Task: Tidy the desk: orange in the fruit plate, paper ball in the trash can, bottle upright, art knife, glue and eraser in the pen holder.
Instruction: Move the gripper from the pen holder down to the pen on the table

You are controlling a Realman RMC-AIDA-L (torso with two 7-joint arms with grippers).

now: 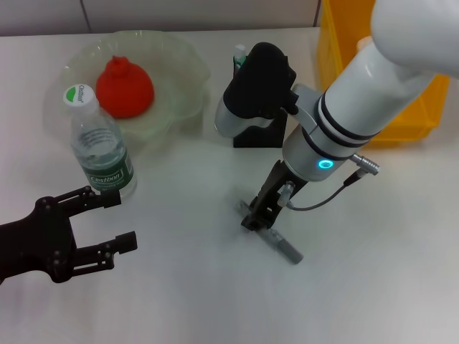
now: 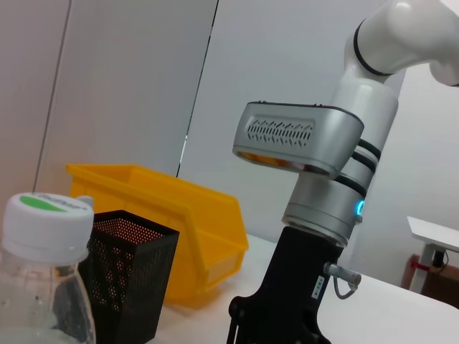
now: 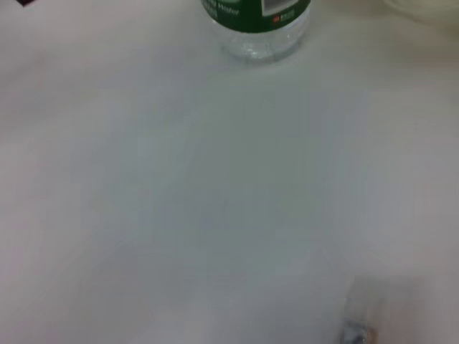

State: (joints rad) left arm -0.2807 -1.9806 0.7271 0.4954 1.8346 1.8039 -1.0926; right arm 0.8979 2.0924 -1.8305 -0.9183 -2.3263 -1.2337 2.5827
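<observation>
A grey art knife [image 1: 279, 242] lies on the white table. My right gripper [image 1: 258, 213] is down on its far end, touching it. The black mesh pen holder [image 1: 259, 133] stands behind the right wrist, largely hidden; a white-green tip [image 1: 239, 54] sticks out of it. The holder also shows in the left wrist view [image 2: 129, 279]. An orange [image 1: 123, 87] sits in the translucent fruit plate [image 1: 179, 61]. The clear bottle [image 1: 102, 147] with a green label stands upright; its cap shows in the left wrist view [image 2: 46, 215]. My left gripper [image 1: 122, 221] is open and empty in front of the bottle. No paper ball or eraser is in view.
A yellow bin [image 1: 391, 107] stands at the back right, also in the left wrist view [image 2: 179, 215]. The bottle's base [image 3: 258, 29] shows in the right wrist view. The right arm [image 2: 315, 208] rises over the table's middle.
</observation>
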